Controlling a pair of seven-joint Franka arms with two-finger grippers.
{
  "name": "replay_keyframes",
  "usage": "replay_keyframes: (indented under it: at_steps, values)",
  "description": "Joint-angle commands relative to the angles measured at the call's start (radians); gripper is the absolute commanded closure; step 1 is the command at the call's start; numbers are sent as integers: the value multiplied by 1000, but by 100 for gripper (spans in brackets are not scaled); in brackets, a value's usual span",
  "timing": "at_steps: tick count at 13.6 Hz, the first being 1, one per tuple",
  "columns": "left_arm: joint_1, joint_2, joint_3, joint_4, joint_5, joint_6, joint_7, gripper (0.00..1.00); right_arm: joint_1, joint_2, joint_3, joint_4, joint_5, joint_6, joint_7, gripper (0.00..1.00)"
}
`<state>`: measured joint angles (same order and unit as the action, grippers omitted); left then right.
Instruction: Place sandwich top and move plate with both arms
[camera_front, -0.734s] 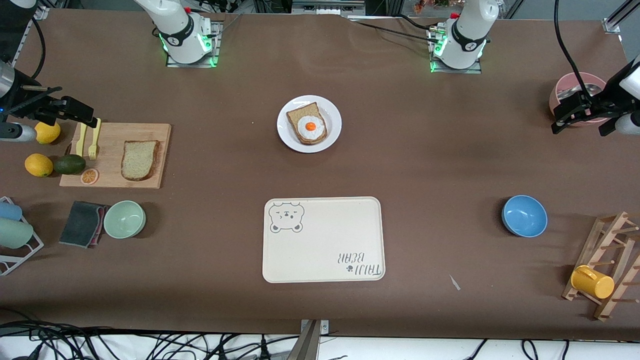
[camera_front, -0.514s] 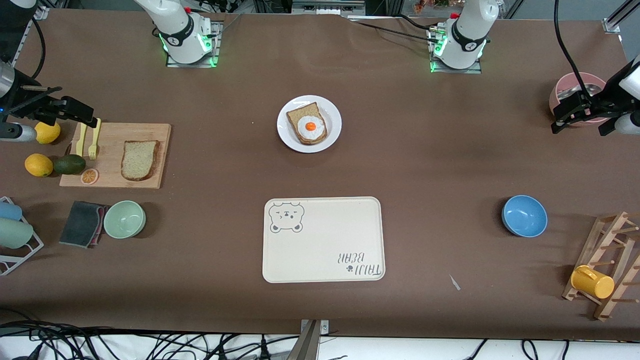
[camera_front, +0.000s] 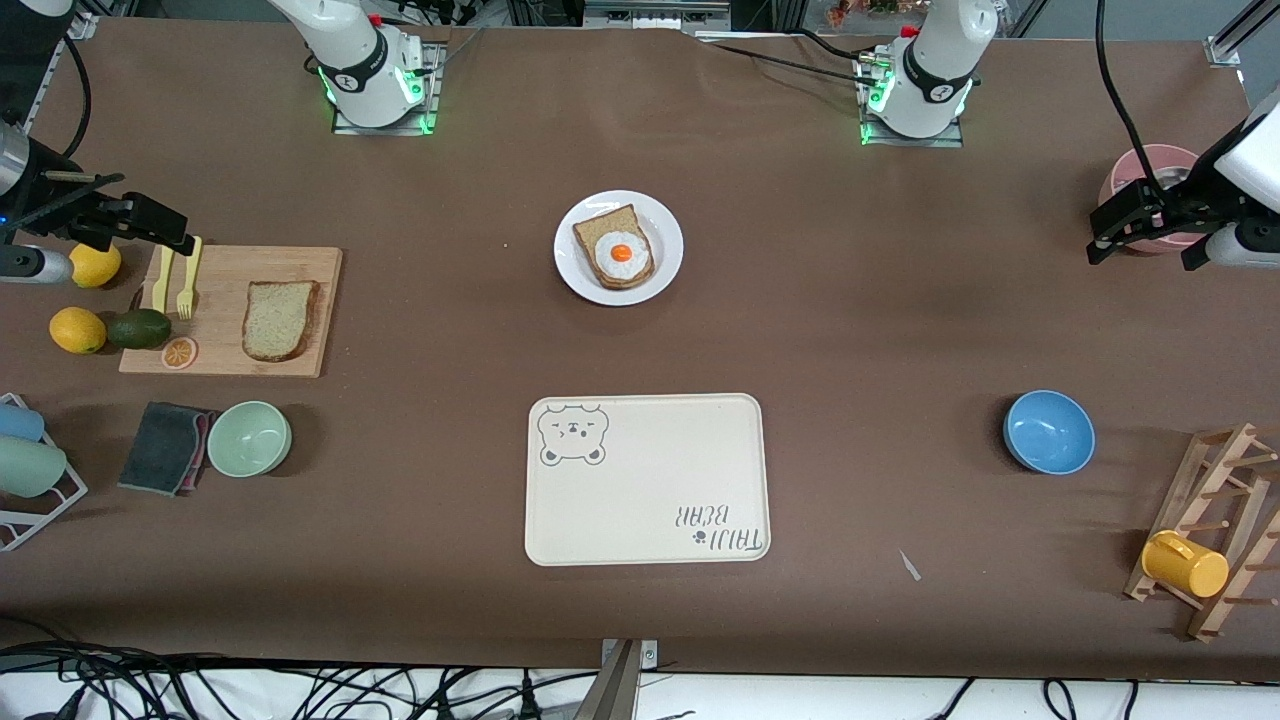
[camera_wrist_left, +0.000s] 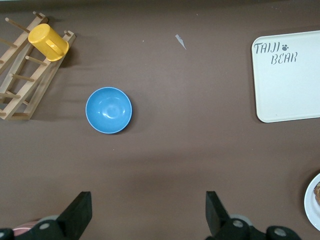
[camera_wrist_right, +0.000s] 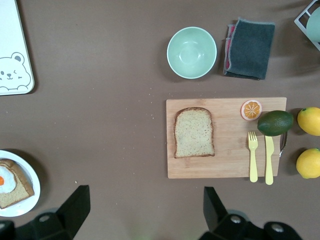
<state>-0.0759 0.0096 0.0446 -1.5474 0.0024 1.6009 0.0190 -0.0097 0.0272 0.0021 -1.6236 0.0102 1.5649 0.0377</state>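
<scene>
The sandwich top (camera_front: 280, 320) is a plain tan slice lying flat on a wooden board (camera_front: 225, 350) toward the right arm's end of the table. It also shows in the right wrist view (camera_wrist_right: 194, 132). The white plate (camera_front: 668, 240) sits mid-table and bears a slice with a fried egg (camera_front: 615, 250). Its rim shows at the frame's edge in each wrist view (camera_wrist_right: 33, 175) (camera_wrist_left: 310, 202). My right gripper (camera_front: 160, 228) hangs open and empty (camera_wrist_right: 145, 202) over the board's end by the yellow fork. My left gripper (camera_front: 1100, 235) hangs open and empty (camera_wrist_left: 148, 205) by a pink bowl.
A cream bear tray (camera_front: 648, 478) lies nearer the camera than the plate. A blue bowl (camera_front: 1048, 431), a pink bowl (camera_front: 1150, 170) and a rack with a yellow mug (camera_front: 1185, 563) stand at the left arm's end. A green bowl (camera_front: 249, 438), cloth, lemons and avocado surround the board.
My left gripper has shifted a little toward the middle of the table, still open. The right arm and everything on the table have stayed put.
</scene>
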Motion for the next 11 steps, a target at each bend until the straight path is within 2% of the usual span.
replay_keyframes:
  at_steps: [1,9,11]
  values:
    - [7,3,-8,24,27,-26,-10,0,-4,-20,7,-24,1,-14,8,0]
    - [5,3,-14,18,28,-65,-68,0,16,-13,9,-30,-1,-34,-2,0]
    - [7,3,-14,13,27,-116,-74,0,17,-7,9,-33,-1,-34,-2,0]
